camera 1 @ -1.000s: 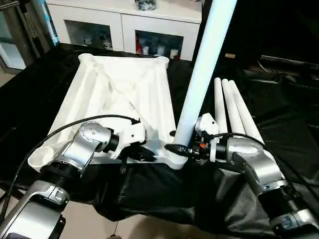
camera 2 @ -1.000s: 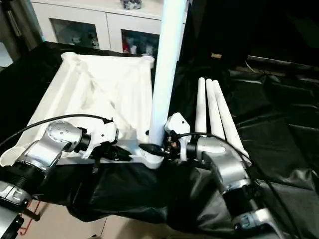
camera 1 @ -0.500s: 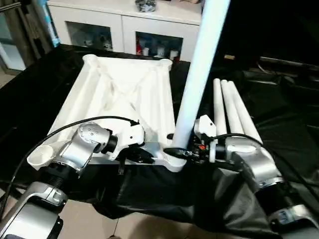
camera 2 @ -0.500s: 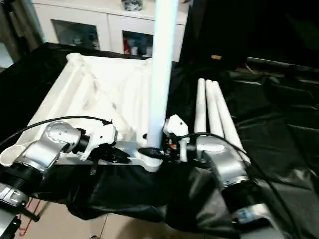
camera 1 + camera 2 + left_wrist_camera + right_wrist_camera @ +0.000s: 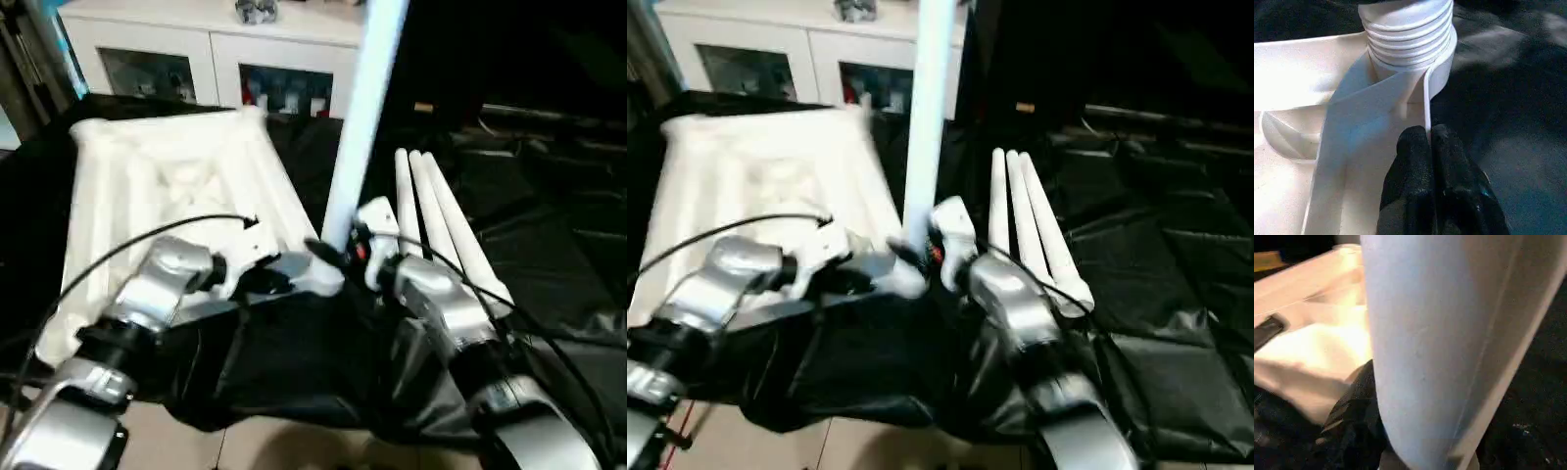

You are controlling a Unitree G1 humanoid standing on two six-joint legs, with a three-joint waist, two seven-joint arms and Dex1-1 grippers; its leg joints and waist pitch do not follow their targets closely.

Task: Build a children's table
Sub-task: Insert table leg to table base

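Your right hand (image 5: 338, 257) grips the upright leg (image 5: 357, 127) at centre frame; your closed left hand (image 5: 1432, 161) pinches the tabletop (image 5: 167, 186) rim beside its socket (image 5: 1410, 44).

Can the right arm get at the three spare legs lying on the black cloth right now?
Probably not yet: the right gripper is closed on the upright leg; the spare legs lie unobstructed beside its forearm.

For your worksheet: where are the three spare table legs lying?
The three spare legs lie side by side on black cloth, right of the upside-down tabletop, beyond the right forearm.
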